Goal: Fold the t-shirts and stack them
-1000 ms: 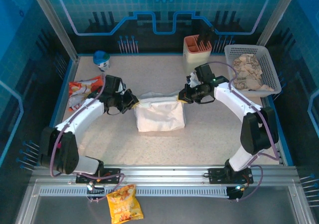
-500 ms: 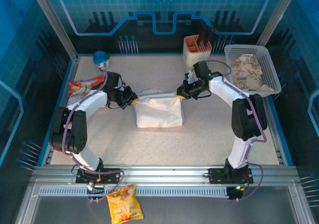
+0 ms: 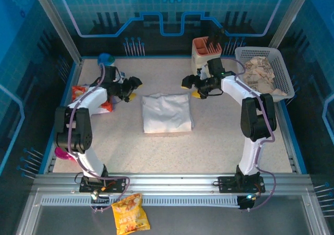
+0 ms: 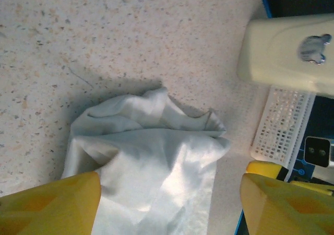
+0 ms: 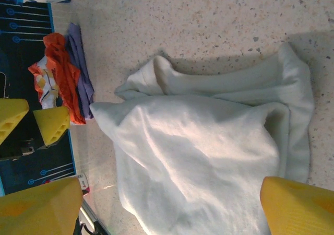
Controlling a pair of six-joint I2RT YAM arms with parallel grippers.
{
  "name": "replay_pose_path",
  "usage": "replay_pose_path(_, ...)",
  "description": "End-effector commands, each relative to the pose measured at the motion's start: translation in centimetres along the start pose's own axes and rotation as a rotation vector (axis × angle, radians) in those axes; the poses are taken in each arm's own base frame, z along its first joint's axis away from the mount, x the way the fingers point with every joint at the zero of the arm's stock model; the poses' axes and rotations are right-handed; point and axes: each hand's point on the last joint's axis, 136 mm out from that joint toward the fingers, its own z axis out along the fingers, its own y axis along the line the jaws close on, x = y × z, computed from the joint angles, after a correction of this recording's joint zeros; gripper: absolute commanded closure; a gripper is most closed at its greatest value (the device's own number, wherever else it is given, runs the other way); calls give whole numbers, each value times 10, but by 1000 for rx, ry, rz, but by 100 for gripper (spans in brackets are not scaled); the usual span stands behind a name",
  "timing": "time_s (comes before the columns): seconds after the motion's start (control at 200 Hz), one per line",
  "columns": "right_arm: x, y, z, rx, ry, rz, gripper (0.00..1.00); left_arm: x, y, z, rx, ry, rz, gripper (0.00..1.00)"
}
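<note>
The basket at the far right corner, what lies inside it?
The basket holds a crumpled beige pile, cloth or paper I cannot tell. Its floor beneath the pile is covered.

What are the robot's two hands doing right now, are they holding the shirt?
Left hand: open, holding nothing.
Right hand: open, holding nothing.
The t-shirt lies loose between them.

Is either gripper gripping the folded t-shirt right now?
No, the left gripper and right gripper both stand open, apart from the t-shirt lying flat on the table.
</note>
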Motion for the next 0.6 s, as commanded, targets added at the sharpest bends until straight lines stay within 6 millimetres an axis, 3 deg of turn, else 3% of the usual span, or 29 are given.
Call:
replay_pose_path(0.0,16,28,-20,-68,-2,-48,13,28,-30,-23,83,31,69,33)
replay_pose_path(0.135,50,44,-22,-78,14,-35,13,76,-39,-15,97,64,84,35)
replay_pose_path(0.22,73,51,-19,-78,22,-15,13,92,-40,-3,118,69,59,38)
replay_pose_path(0.44,121,63,1,-130,36,25,12,87,-34,40,137,87,2,42)
replay_pose_path(0.595,138,52,26,-129,39,38,12,76,-21,78,143,103,-55,44)
